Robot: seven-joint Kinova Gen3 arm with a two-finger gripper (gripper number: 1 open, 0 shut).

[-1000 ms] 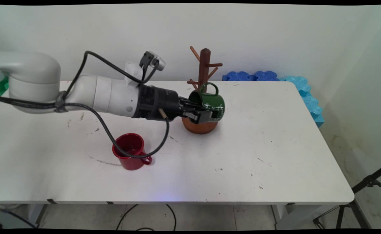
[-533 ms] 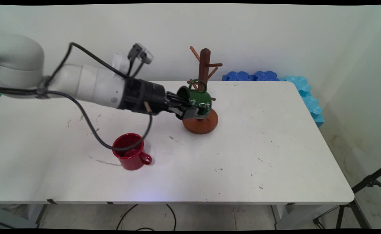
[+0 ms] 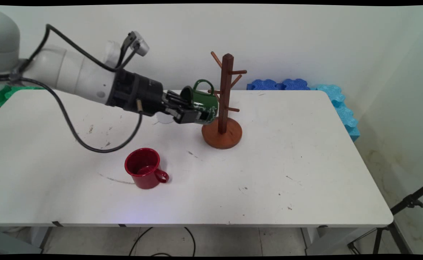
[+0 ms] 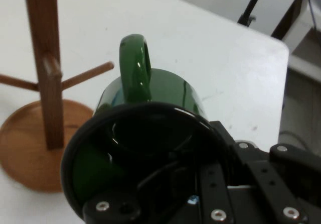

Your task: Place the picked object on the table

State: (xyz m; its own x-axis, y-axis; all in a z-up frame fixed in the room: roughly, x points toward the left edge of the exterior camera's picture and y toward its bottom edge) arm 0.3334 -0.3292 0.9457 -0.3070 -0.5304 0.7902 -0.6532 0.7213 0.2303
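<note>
Gripper [image 3: 193, 116] clamps green mug [image 3: 203, 104] by its rim, mug on its side, handle up, held above table [image 3: 305, 162] just left of rack [image 3: 225, 104] post, clear of pegs.

White table [image 3: 305, 162], pale wall [image 3: 305, 39]

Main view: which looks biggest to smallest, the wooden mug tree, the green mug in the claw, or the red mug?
1. Wooden mug tree, clearly the tallest.
2. Red mug and green mug: look alike; the gripper covers part of the green one, so unranked.
</note>
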